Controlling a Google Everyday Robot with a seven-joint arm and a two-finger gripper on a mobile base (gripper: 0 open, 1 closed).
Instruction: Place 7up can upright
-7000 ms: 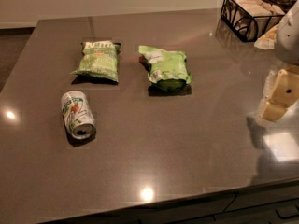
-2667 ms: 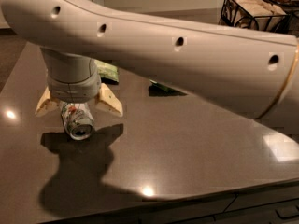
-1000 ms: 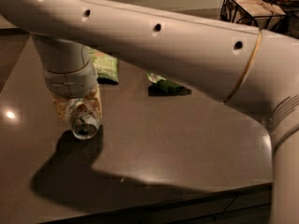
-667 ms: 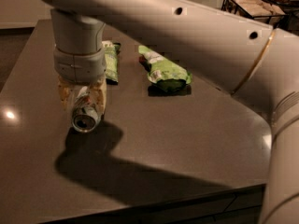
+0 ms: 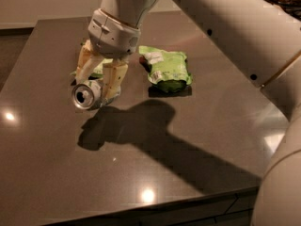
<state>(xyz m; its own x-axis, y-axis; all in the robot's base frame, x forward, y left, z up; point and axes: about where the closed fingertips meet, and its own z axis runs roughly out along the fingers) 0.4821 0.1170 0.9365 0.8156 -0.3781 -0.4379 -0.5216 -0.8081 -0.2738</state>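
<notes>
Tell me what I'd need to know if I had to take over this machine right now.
Gripper: shut on the 7up can, above the table, toward the camera's left.
Can: lying sideways between the fingers, silver top facing the camera. It seems to be held clear of the tabletop, since the shadow falls apart from it.
Nearby: a green chip bag lies to the right, and a second chip bag is partly hidden behind the gripper.
Done: can grasped.
Left: turn it upright, set it down on bare table, let go.
</notes>
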